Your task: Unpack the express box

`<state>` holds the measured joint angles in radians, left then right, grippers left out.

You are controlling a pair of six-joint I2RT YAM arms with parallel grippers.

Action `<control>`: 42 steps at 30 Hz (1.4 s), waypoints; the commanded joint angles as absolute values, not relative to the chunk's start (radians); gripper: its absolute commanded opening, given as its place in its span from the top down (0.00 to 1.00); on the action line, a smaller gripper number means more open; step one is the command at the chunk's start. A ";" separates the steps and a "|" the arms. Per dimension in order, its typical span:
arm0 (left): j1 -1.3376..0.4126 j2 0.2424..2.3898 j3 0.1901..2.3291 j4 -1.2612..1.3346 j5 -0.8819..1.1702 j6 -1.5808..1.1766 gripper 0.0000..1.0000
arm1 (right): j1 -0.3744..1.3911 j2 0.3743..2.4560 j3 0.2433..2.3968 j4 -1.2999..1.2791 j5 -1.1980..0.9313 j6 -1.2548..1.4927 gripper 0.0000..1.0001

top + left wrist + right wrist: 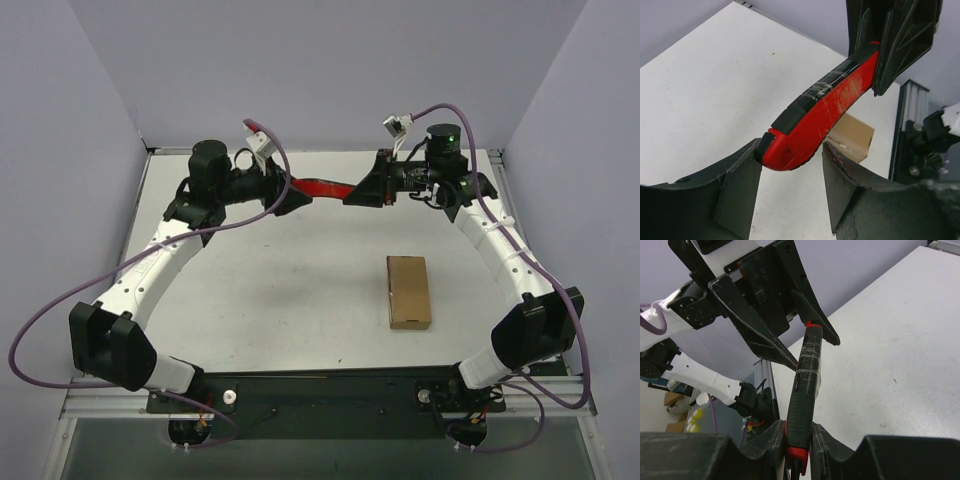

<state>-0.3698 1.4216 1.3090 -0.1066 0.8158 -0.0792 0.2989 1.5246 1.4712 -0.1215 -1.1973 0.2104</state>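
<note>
The express box [409, 291], a small flat brown cardboard box, lies closed on the white table right of centre; part of it shows in the left wrist view [856, 138] behind the knife. A red-and-black utility knife [325, 187] is held in the air between both arms over the far part of the table. My right gripper [368, 190] is shut on one end of it [799, 440]. My left gripper [293, 196] has its fingertips part open around the other, red end [790, 150]. Both grippers are well beyond the box.
The white table [280, 290] is bounded by grey walls at the back and sides. A metal rail [330, 380] runs along the near edge by the arm bases. Purple cables loop out from both arms.
</note>
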 commanded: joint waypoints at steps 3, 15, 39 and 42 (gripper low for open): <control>-0.387 1.456 1.267 0.273 1.100 -0.480 0.41 | 0.275 1.511 1.476 0.156 -1.143 0.356 1.00; -0.393 1.598 1.368 0.578 1.215 -0.770 0.72 | 0.288 1.506 1.411 0.238 -1.150 0.400 1.00; -0.351 1.598 1.496 0.584 1.324 -0.833 0.88 | 0.282 1.589 1.338 0.181 -1.158 0.336 0.98; -0.351 1.589 1.479 0.589 1.328 -0.833 0.85 | 0.291 1.597 1.339 0.195 -1.158 0.345 0.98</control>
